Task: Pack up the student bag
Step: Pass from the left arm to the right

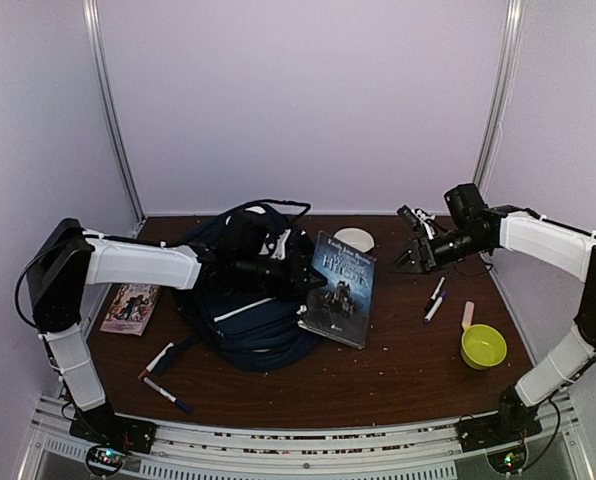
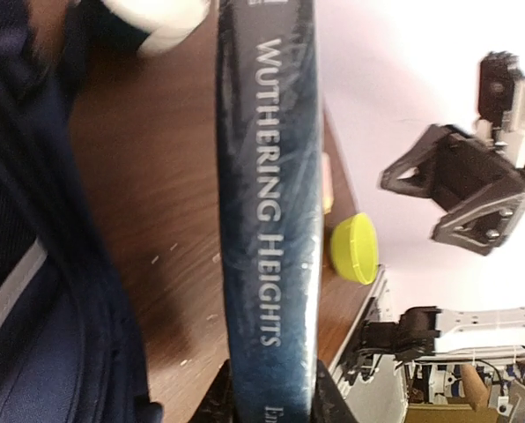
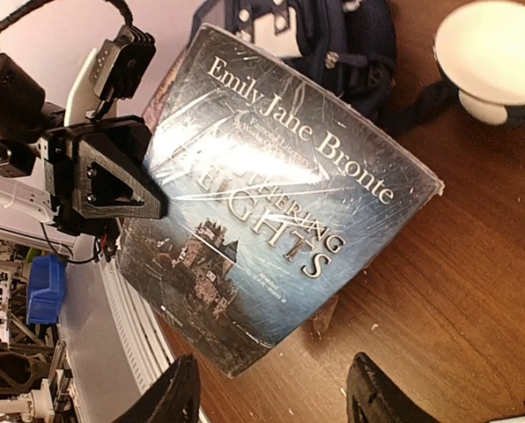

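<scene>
The navy student bag (image 1: 240,322) lies left of centre on the brown table (image 1: 398,370), with a white stripe across it. A dark blue book, "Wuthering Heights" (image 1: 340,290), stands tilted at the bag's right side. My left gripper (image 1: 303,272) is shut on the book's left edge. In the left wrist view the spine (image 2: 267,203) runs up from between the left gripper's (image 2: 274,401) jaws. My right gripper (image 1: 403,262) hovers to the right of the book, open and holding nothing. In the right wrist view the cover (image 3: 271,203) fills the space ahead of the right gripper (image 3: 276,397).
A yellow bowl (image 1: 483,345), a pink eraser (image 1: 467,315) and markers (image 1: 435,300) lie at the right. A white round object (image 1: 355,240) sits behind the book. Another book (image 1: 130,307) lies at the left edge, and two pens (image 1: 163,385) lie at the front left.
</scene>
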You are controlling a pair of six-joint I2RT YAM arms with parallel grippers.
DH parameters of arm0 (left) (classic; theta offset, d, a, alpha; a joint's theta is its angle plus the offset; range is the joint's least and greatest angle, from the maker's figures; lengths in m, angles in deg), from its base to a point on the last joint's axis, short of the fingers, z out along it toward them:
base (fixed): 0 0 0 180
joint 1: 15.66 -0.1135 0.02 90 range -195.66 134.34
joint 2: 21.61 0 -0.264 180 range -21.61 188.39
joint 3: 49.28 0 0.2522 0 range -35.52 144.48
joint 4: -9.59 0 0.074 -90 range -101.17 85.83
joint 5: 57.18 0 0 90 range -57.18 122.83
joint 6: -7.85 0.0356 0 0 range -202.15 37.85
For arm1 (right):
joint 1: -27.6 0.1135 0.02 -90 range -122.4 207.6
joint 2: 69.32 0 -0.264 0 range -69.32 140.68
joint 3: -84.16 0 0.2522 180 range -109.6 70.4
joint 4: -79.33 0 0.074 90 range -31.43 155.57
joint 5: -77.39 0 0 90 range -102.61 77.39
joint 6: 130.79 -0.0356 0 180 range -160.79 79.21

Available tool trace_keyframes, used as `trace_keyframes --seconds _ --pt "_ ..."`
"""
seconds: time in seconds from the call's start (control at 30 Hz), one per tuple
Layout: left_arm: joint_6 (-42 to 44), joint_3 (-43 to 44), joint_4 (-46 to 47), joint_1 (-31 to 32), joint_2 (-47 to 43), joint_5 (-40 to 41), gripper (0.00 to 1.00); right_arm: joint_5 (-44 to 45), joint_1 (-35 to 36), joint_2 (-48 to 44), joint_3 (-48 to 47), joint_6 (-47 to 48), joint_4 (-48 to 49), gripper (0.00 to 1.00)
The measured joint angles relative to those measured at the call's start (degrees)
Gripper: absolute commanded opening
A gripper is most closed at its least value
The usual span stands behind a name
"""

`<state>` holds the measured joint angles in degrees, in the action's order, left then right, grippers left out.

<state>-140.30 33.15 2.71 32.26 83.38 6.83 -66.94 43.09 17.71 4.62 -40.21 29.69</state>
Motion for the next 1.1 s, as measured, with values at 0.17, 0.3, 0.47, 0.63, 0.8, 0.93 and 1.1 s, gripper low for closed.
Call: trace_keyframes --seconds 0.17,0.3,0.47,0.63,0.8,0.93,1.1 --pt "3.0 0.0 5.3 -1.6 -5.8 0.5 0.00 -3.1 0.0 -6.7 4.2 -6.8 12.0 0.69" --pt "3.1 -1.5 13.8 -3.7 -9.3 2.7 0.00 -5.1 0.0 -8.3 5.3 -14.4 22.5 0.74" --pt "1.2 -4.9 25.6 -5.3 -10.5 5.0 0.00 -7.9 0.0 -6.7 4.1 -22.9 33.2 0.88" --pt "-1.9 -8.8 32.6 -5.6 -10.6 5.9 0.00 -10.5 1.3 -2.8 4.3 -34.0 46.5 1.00" --pt "-5.4 -10.5 37.2 -5.9 -10.6 5.5 0.00 -11.4 5.6 0.1 4.0 -38.0 49.8 1.00" --pt "-6.5 -11.1 40.3 -6.2 -10.6 5.4 0.00 -11.3 8.0 0.9 4.5 -39.4 51.3 1.00" --pt "-7.4 -11.9 42.6 -6.4 -10.6 5.5 0.00 -11.9 8.7 0.9 7.6 -46.3 62.0 0.86"
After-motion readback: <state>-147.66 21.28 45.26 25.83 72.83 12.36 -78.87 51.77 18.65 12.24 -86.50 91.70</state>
